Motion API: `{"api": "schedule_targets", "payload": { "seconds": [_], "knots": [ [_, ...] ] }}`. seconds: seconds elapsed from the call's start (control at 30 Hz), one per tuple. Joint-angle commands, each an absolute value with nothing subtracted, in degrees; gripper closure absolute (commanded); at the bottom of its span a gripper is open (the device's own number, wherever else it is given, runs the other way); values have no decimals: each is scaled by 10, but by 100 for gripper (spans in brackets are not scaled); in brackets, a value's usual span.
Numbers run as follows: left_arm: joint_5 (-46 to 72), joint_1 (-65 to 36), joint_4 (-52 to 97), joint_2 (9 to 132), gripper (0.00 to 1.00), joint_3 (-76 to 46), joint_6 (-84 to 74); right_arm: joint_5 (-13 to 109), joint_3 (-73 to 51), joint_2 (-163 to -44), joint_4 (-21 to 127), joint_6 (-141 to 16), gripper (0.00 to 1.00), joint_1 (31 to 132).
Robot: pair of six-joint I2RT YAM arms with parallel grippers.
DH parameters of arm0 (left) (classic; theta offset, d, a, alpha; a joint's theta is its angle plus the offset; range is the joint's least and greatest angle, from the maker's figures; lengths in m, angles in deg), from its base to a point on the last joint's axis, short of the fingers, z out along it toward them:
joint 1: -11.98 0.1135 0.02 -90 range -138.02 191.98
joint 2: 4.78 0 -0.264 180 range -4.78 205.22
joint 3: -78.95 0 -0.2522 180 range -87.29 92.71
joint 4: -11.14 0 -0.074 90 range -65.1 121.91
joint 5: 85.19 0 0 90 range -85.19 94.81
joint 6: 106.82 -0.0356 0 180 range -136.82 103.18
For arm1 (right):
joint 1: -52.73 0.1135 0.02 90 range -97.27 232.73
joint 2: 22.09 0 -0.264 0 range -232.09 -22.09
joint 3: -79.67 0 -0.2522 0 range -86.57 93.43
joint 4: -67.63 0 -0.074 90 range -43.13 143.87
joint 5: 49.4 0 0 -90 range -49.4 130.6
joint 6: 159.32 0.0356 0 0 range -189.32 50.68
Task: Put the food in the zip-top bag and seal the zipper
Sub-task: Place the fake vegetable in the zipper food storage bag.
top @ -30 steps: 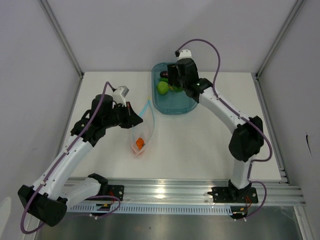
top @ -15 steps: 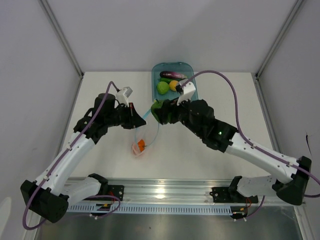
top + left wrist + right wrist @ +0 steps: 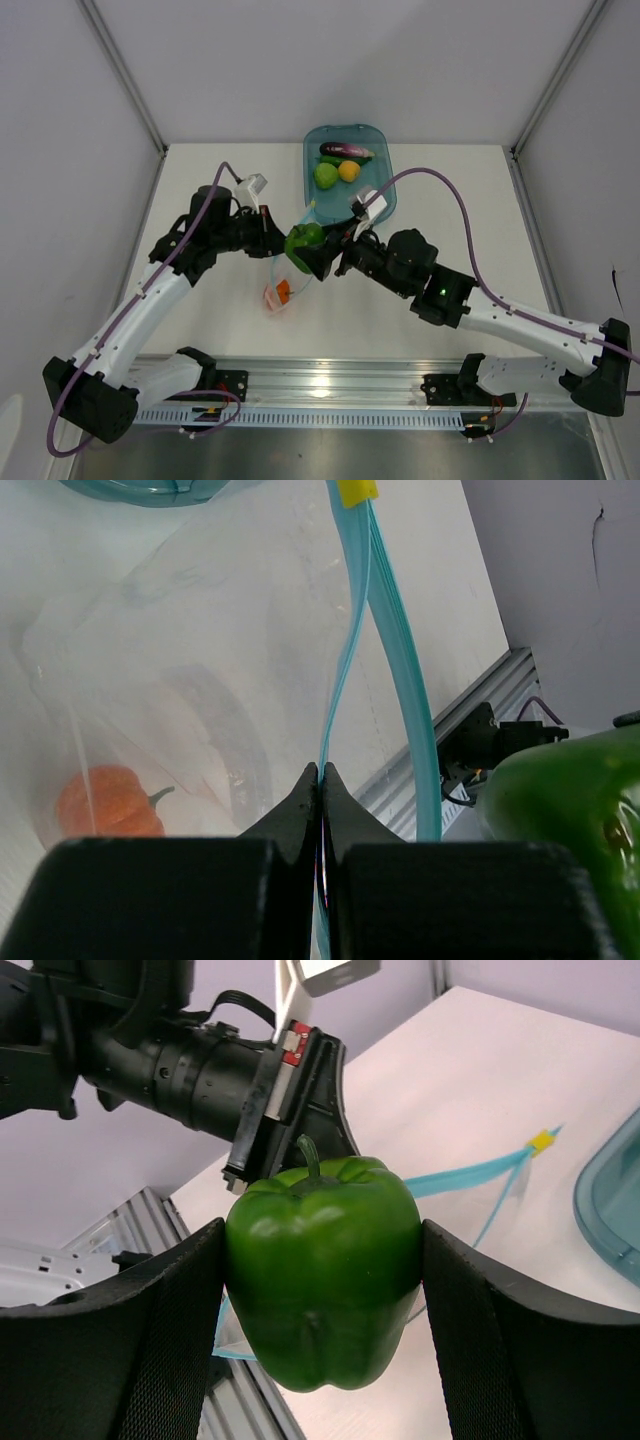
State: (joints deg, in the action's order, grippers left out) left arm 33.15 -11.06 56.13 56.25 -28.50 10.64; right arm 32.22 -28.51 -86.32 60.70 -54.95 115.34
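Tabletop (image 3: 380,320) white, walls (image 3: 250,70) grey, rail (image 3: 330,378) metal

The pepper (image 3: 301,243) sits between the left gripper (image 3: 274,240) and right gripper (image 3: 308,250), the tray (image 3: 385,196) behind them.

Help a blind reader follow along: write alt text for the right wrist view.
The right gripper clamps a green pepper in its jaws, stem up. Close behind sits the left gripper; the light blue zipper runs right toward a teal tray.

Lab test cell: white table (image 3: 420,290), panel walls (image 3: 300,60), aluminium rail (image 3: 350,380).
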Motion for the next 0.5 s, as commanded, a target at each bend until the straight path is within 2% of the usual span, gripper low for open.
{"api": "schedule_targets", "payload": {
  "seconds": [0.0,0.23,0.47],
  "knots": [
    [358,-105,543,561,99,-275,121,335,-282,-870,670,-556,88,1159],
    [407,-100,507,562,99,-294,154,332,-339,-887,771,-528,89,1159],
    [430,-96,487,567,99,-304,173,330,-362,-916,813,-517,90,1162]
  ]
}}
